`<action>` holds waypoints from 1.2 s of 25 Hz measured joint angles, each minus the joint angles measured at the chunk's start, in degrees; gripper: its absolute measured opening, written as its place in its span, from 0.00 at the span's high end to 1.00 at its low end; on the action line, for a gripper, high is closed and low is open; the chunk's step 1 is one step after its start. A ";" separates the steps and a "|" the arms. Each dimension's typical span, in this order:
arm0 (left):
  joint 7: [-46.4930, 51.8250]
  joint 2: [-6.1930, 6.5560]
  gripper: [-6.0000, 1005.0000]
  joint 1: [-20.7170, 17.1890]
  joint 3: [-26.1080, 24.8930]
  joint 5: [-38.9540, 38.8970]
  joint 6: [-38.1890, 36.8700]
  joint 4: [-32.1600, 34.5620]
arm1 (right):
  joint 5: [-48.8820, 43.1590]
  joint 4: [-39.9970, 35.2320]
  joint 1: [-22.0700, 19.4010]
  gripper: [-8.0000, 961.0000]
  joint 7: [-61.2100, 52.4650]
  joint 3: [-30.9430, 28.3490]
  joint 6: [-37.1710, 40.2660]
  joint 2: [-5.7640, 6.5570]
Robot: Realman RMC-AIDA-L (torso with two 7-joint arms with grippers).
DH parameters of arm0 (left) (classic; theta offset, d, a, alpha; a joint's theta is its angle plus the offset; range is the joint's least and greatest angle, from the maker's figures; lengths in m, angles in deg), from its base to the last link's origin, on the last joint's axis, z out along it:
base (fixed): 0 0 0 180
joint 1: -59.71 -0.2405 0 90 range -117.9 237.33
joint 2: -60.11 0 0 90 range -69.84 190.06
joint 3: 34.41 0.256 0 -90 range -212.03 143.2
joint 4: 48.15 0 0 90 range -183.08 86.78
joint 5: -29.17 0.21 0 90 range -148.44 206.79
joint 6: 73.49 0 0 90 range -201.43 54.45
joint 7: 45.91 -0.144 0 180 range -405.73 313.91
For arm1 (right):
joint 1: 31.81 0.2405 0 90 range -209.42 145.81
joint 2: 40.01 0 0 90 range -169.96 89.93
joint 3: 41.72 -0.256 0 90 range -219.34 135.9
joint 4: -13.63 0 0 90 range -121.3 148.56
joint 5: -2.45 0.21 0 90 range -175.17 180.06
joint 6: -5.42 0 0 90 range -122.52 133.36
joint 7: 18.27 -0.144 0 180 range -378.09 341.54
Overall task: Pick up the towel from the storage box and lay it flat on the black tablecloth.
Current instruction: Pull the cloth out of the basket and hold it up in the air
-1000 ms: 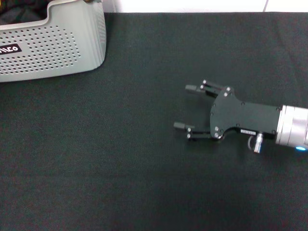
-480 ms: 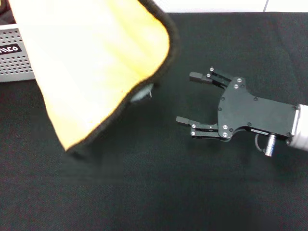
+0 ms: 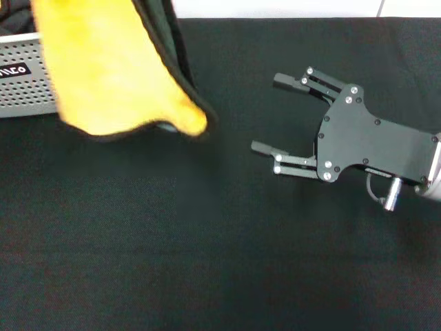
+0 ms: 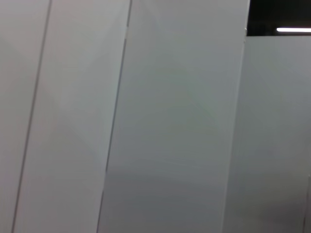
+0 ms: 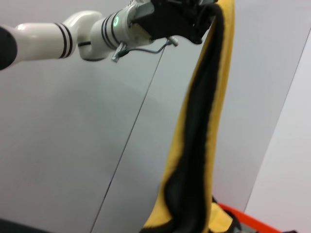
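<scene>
The towel [image 3: 103, 69], yellow side out with black edging, hangs in the air at the far left of the head view and hides part of the storage box [image 3: 21, 89]. In the right wrist view the towel [image 5: 194, 145] dangles folded lengthwise from my left gripper [image 5: 206, 14], which is shut on its top end. My left gripper is out of the head view. My right gripper [image 3: 269, 114] is open and empty, hovering over the black tablecloth [image 3: 207, 241] to the right of the towel and pointing towards it.
A white wall strip [image 3: 275, 8] runs along the table's far edge. A red-orange object [image 5: 262, 223] shows low behind the towel in the right wrist view. The left wrist view shows grey wall panels [image 4: 170, 121] and a dark gap with a bright light.
The towel was lifted out of the box and has swung back left, bunching narrower. My right gripper has risen and turned a little, staying open.
</scene>
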 joint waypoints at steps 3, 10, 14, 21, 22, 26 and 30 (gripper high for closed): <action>-0.61 -0.13 0.99 0.35 0.62 0.17 -0.12 0.02 | 0.85 0.48 0.84 0.16 0.01 0.11 0.04 -0.01; -1.04 -0.42 0.99 1.58 0.72 0.24 -0.15 -0.63 | 0.80 1.49 3.06 0.23 -0.50 3.71 -0.89 -0.01; -1.05 -0.48 0.99 1.59 0.72 0.24 -0.13 -0.66 | 1.69 1.35 2.03 0.30 -0.57 5.97 -1.65 -0.01; -1.16 -0.47 0.99 1.49 0.72 0.15 -0.09 -0.68 | 3.80 1.92 -0.15 0.42 -0.62 5.96 -3.16 0.12; -1.19 -0.46 0.99 1.46 0.70 0.08 -0.08 -0.68 | 3.83 1.96 -0.24 0.43 -0.62 5.92 -3.47 0.18; -1.23 -0.45 0.99 1.50 0.63 0.04 -0.08 -0.64 | 3.85 2.10 -0.46 0.46 -0.79 5.27 -5.95 0.28; -1.23 -0.45 0.99 1.65 0.71 -0.12 -0.08 -0.67 | 4.19 2.44 -0.15 0.49 -1.47 3.99 -7.23 0.23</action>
